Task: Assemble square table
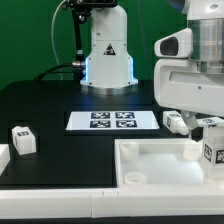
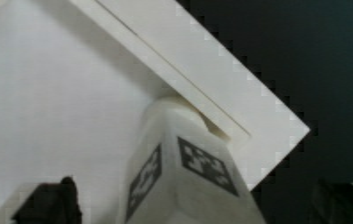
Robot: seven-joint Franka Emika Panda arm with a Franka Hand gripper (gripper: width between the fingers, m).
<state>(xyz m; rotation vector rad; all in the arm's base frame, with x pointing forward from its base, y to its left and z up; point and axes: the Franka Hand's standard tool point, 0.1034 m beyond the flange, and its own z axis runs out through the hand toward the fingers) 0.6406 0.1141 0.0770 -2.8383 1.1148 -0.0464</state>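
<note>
The arm is seen reaching from its base (image 1: 107,55), at the far side of the black table (image 1: 45,105), up out of the picture and down again at the exterior view's right, where the bulky white wrist is held low over the table. The gripper (image 1: 193,125) is pointed downward, just above the square slab (image 1: 150,165), which is laid flat at the near edge of the table, towards the exterior view's right. A tagged leg (image 1: 212,148) is stood upright on the slab near its edge, directly beneath the hand; whether it is seated in a corner hole cannot be told. In the wrist view the same leg (image 2: 187,165) is shown from above against the slab's pale surface (image 2: 66,90), close beside the slab's raised rim, and one dark fingertip (image 2: 48,203) is seen well clear of it, with bare slab between the two. The jaws are thus spread apart and nothing is pinched between them. A second tagged leg (image 1: 22,138) is left loose on the table at the exterior view's left, well apart from the slab. The marker board (image 1: 112,121) is laid flat between the arm's base and the slab.
</note>
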